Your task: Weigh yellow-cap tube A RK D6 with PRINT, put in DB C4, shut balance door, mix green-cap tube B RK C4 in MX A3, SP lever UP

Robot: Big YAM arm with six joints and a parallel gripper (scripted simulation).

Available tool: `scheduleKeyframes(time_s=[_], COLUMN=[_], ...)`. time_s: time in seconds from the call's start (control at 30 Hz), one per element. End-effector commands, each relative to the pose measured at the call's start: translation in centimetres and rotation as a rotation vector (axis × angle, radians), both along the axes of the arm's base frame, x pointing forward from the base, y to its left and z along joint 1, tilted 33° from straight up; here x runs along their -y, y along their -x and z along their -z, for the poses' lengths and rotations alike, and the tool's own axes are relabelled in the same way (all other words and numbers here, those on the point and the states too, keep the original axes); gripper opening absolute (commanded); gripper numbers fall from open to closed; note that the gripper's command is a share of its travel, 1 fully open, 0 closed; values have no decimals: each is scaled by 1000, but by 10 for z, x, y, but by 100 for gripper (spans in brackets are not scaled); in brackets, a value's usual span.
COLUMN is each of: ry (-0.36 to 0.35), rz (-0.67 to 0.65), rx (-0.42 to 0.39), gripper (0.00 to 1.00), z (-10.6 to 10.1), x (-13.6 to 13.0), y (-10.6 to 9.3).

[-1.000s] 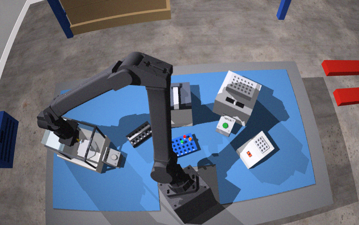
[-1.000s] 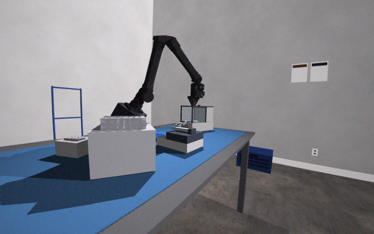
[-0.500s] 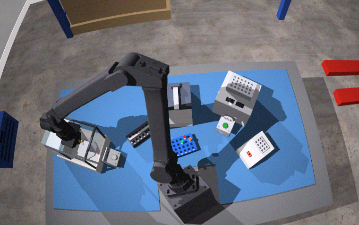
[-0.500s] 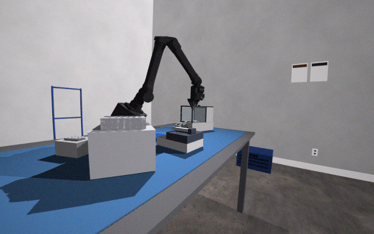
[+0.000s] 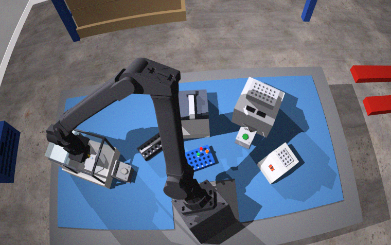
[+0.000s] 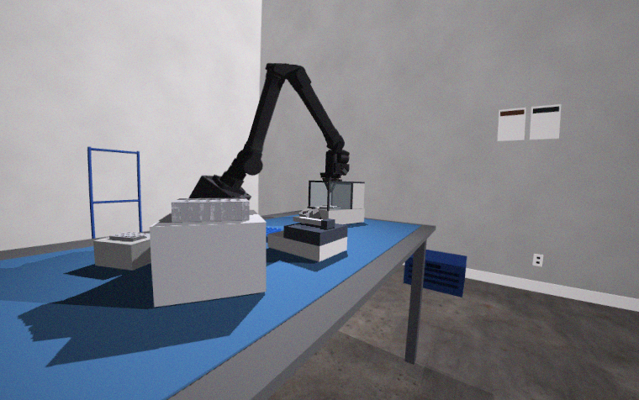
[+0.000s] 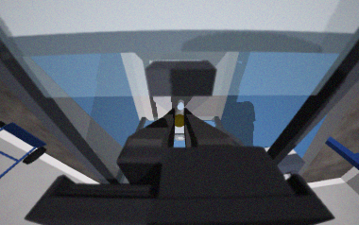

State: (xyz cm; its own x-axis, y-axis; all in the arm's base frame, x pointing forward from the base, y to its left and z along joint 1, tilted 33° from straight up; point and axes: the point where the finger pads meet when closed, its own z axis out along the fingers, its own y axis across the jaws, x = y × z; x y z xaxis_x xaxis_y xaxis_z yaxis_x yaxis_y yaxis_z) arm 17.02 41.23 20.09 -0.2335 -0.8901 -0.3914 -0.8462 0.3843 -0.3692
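Two glass-box rails (image 5: 99,157) (image 7: 35,101) flanking end effector (image 5: 87,158) (image 6: 328,207) (image 7: 179,112).
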Motion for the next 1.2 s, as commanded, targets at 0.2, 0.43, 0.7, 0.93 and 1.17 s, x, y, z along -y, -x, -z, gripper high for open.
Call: scheduleKeyframes(time_s=[0.2,0.43,0.7,0.93,1.17], ry=[0,1,-12,-32,-32], rz=[-5,-5,-6,-9,-9], rx=[5,5,9,12,12], gripper=[9,9,9,9,9], z=[12,23,27,16,16], x=[-6,-9,-15,-18,-18], y=[-12,-17,-24,-18,-18])
